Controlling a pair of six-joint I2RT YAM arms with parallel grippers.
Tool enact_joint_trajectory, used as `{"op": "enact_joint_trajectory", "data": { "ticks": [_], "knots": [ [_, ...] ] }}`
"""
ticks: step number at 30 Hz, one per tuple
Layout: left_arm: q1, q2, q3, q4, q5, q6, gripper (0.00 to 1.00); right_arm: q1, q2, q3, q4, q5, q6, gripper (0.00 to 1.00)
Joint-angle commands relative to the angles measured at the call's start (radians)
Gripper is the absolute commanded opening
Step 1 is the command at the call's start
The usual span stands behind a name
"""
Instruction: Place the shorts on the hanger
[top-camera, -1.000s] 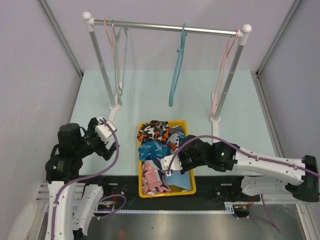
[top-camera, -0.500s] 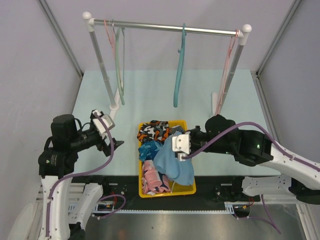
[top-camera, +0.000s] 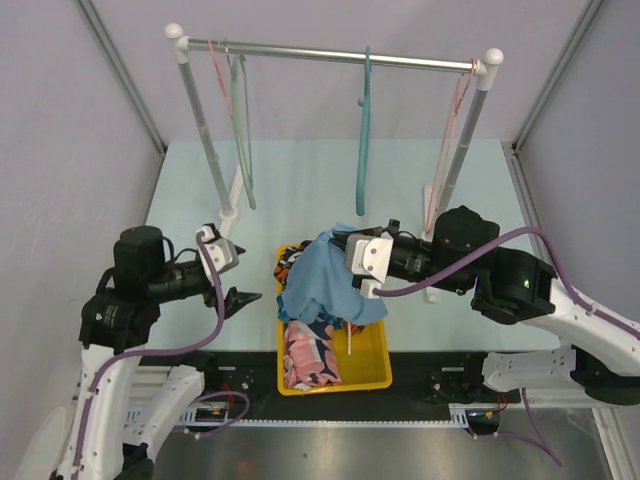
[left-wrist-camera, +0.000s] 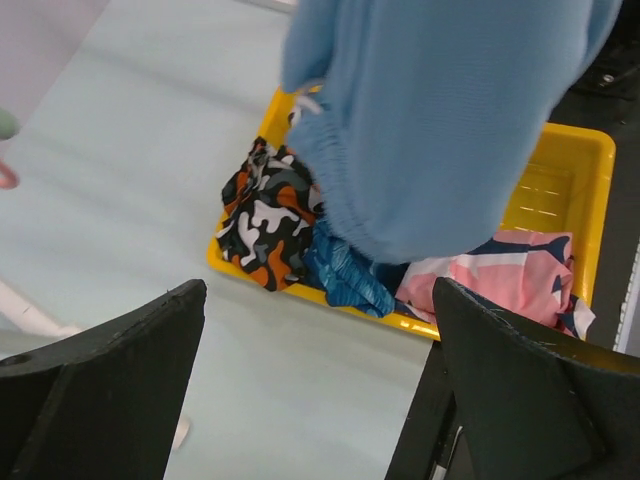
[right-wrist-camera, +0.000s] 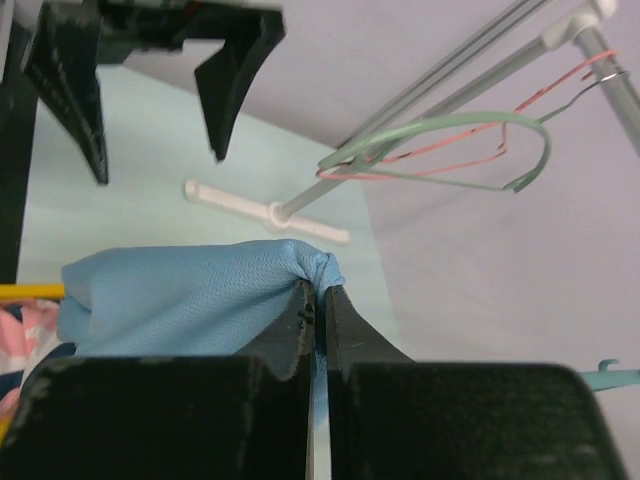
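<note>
My right gripper (top-camera: 338, 243) is shut on a bunched edge of the light blue shorts (top-camera: 325, 278) and holds them in the air above the yellow bin (top-camera: 372, 368). Its jaws pinch the fabric in the right wrist view (right-wrist-camera: 320, 288). The white drawstring (top-camera: 352, 346) dangles below. The shorts fill the top of the left wrist view (left-wrist-camera: 440, 120). My left gripper (top-camera: 243, 298) is open and empty, left of the bin, pointing at it. A thin pink wire hanger (top-camera: 448, 150) hangs at the rail's right end. Another (top-camera: 217, 68) hangs at the left end.
The bin holds orange-black-white patterned shorts (left-wrist-camera: 265, 220), teal-and-blue patterned shorts (left-wrist-camera: 345, 275) and a pink garment (left-wrist-camera: 500, 280). A teal hanger (top-camera: 363, 140) hangs mid-rail, a pale green one (top-camera: 240, 130) at the left. The rack's posts (top-camera: 205, 140) stand behind the bin.
My right gripper has lifted the shorts up out of the bin and away from the near edge. My left arm has swung right toward the bin. The hangers sway.
</note>
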Motion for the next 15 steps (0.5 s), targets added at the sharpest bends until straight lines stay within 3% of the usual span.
{"op": "enact_joint_trajectory", "data": {
  "ticks": [1, 6, 10, 11, 12, 14, 15],
  "knots": [
    [-0.129, -0.008, -0.069, 0.088, -0.009, -0.042, 1.00, 0.015, -0.025, 0.048, 0.217, -0.002, -0.011, 0.00],
    [-0.295, -0.050, -0.195, 0.329, -0.098, -0.186, 1.00, 0.024, -0.017, 0.058, 0.240, -0.043, -0.022, 0.00],
    [-0.378, -0.012, -0.243, 0.428, -0.159, -0.249, 0.98, 0.025, -0.020, 0.029, 0.257, -0.040, -0.028, 0.00],
    [-0.395, -0.001, -0.252, 0.434, -0.180, -0.252, 0.91, 0.024, -0.027, 0.016, 0.264, -0.031, -0.031, 0.00],
    [-0.421, 0.011, -0.255, 0.432, -0.193, -0.254, 0.65, 0.025, -0.037, 0.000, 0.275, -0.027, -0.033, 0.00],
    [-0.423, 0.034, -0.255, 0.422, -0.225, -0.249, 0.33, 0.021, -0.053, -0.052, 0.280, -0.013, -0.028, 0.00],
    [-0.421, 0.038, -0.248, 0.393, -0.240, -0.240, 0.01, 0.016, -0.065, -0.072, 0.275, 0.016, -0.024, 0.00]
  ]
}}
